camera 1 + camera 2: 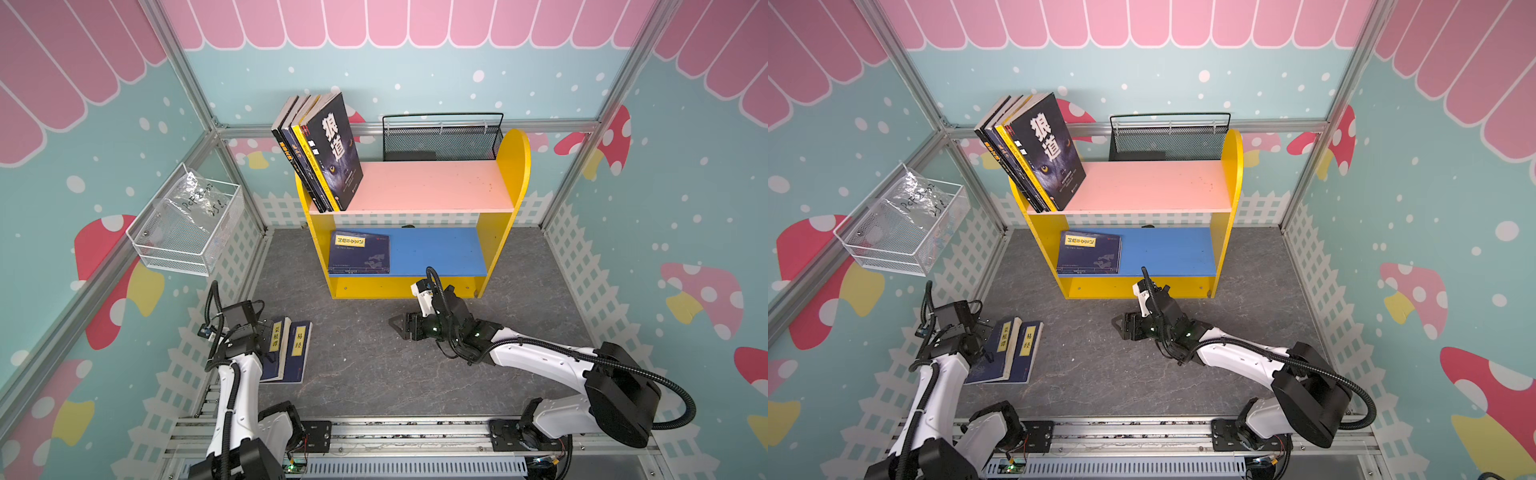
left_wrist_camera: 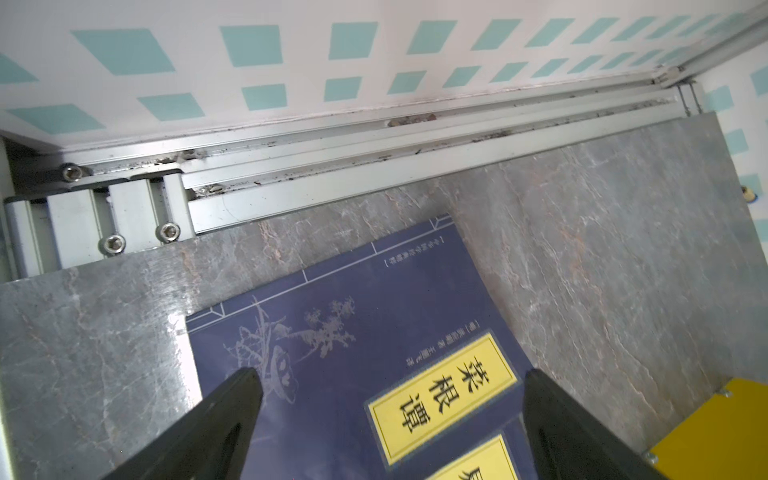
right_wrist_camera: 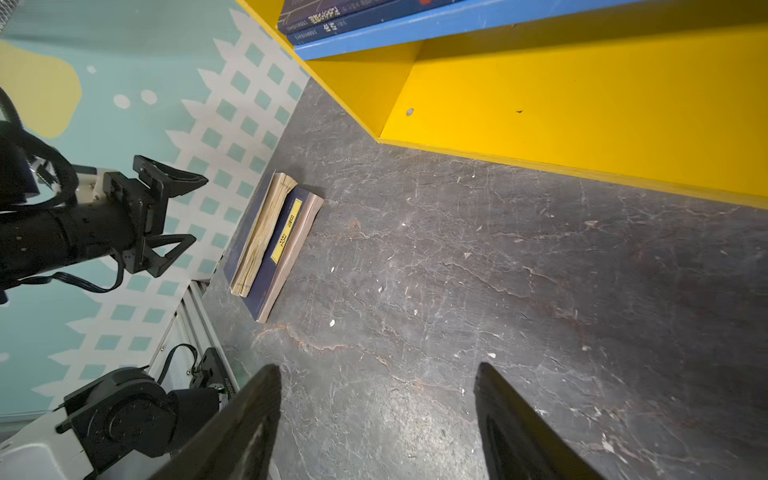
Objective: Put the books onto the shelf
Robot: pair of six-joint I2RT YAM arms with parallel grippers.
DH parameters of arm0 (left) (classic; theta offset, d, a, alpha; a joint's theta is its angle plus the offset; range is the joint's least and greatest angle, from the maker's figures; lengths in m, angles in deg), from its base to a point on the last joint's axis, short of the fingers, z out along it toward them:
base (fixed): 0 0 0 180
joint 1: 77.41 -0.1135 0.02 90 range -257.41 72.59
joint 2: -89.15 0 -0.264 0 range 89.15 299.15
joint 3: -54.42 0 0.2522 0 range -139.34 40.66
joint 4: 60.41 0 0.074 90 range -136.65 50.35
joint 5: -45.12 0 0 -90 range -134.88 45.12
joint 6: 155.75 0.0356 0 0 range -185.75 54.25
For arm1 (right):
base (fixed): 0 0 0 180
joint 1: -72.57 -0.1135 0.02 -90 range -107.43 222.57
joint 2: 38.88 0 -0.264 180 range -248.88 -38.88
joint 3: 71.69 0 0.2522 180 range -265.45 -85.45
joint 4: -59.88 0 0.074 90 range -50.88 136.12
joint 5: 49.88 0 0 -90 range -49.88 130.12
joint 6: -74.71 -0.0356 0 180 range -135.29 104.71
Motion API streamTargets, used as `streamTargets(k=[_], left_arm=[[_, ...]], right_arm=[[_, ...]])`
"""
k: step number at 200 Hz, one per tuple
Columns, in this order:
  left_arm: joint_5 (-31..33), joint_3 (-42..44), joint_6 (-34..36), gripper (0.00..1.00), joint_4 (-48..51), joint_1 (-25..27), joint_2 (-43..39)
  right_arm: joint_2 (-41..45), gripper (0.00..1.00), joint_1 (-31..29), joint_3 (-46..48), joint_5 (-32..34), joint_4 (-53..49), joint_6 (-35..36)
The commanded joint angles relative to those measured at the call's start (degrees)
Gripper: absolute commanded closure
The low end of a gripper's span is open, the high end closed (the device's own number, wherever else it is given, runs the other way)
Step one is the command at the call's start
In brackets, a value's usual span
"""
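A: Where are the books?
B: On the shelf point(image 1: 515, 166), four books point(image 1: 328, 153) lean together at the left end of its pink board point(image 1: 428, 187), tilted leftward. A navy stack point(image 1: 359, 253) lies flat at the left of the blue board point(image 1: 440, 249); the right wrist view shows two spines there.
A: And off the shelf?
B: A navy pair point(image 1: 299, 347) lies on the bench point(image 1: 374, 365) near its left edge, one book partly on the other.
A: The left fingers point(image 2: 232, 415)?
B: Spread wide above the upper book point(image 2: 374, 332), holding nothing.
A: The right fingers point(image 3: 257, 415)?
B: Apart too, only bare bench between them, in front of the shelf's base and well apart from the pair.
A: Anything else?
B: A black mesh basket point(image 1: 440, 141) behind the shelf, a white wire basket point(image 1: 187, 224) on the left wall.
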Motion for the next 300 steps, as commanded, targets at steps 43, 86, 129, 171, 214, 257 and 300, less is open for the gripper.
streamTargets(k=[43, 86, 129, 171, 214, 257, 300], left_arm=[[-8.32, 2.44, 1.47, 0.0, -11.7, -11.65, 12.29], [-13.05, 3.32, 2.78, 0.0, -17.65, -14.53, 15.11], [-22.2, -0.21, 4.47, 0.03, -16.7, -12.59, 25.52], [-19.3, 1.78, 3.07, 0.03, -13.5, -1.97, 25.9], [-22.0, 8.9, 1.56, 0.03, -11.84, 2.25, 18.19], [-23.26, 9.81, -0.11, 0.03, -9.24, 13.01, 14.57], [-21.23, 11.08, -6.04, 0.03, -8.84, 27.14, 9.33]], right_arm=[[-1.14, 0.25, -0.4, 0.04, 1.08, 4.05, -3.71], [-1.58, 0.25, -0.36, 0.1, 2.15, 3.89, -4.63], [-3.68, 0.25, -0.36, -1.11, 2.44, 3.93, -5.02], [-8.2, 0.24, -0.4, -2.74, 1.71, 3.93, -8.91], [-14.12, 0.24, -0.86, -3.88, -1.3, 4.96, -13.48], [-20.76, 0.24, -1.41, -4.94, -5.45, 11.48, -15.63], [-24.29, 0.24, -1.59, -6.53, -5.62, 16.18, -12.42]])
